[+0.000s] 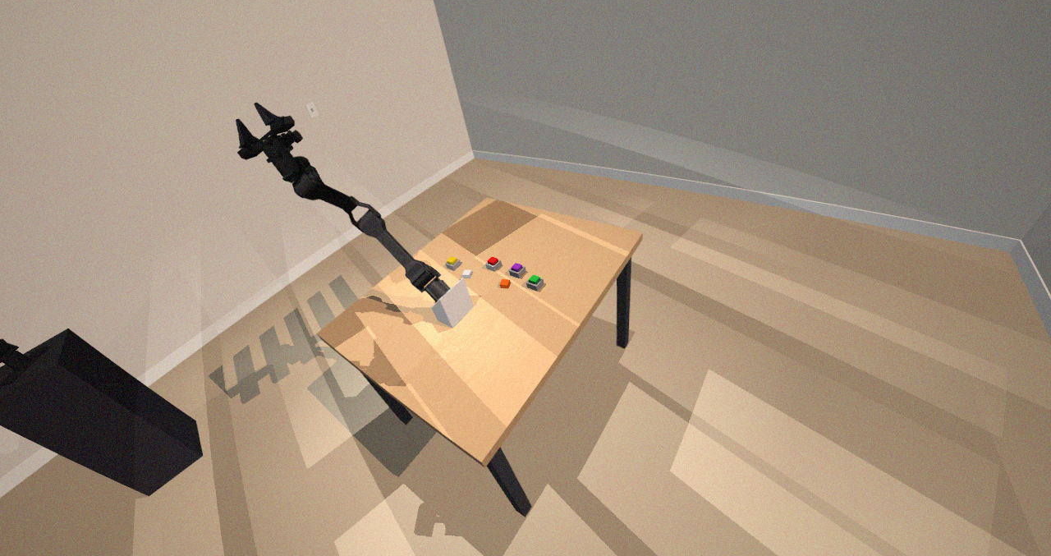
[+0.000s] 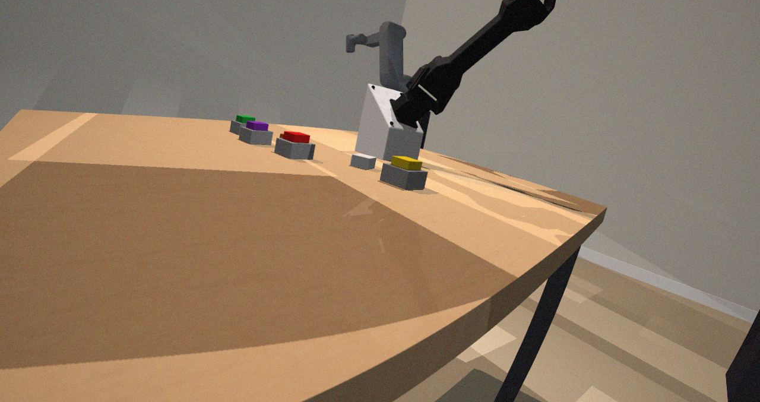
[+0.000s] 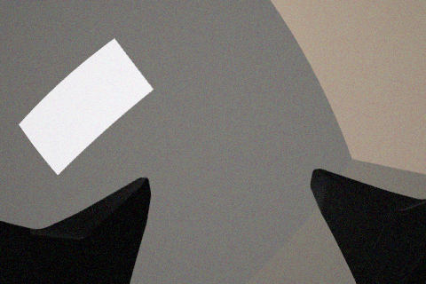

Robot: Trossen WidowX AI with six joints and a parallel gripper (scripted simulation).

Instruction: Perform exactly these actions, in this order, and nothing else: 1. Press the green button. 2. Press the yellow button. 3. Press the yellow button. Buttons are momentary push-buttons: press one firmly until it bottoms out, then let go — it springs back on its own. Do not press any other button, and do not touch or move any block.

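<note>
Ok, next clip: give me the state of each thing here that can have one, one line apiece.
gripper: open, holding nothing, raised high and away from the table
green button: up, untouched
yellow button: up, untouched
red button: up, untouched
purple button: up, untouched
orange block: resting on the table, untouched
white block: resting on the table, beside the yellow button

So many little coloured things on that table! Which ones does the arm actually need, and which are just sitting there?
Needed:
- green button
- yellow button
- gripper, open, raised far above the table

Just lying about:
- red button
- purple button
- orange block
- small white block
</note>
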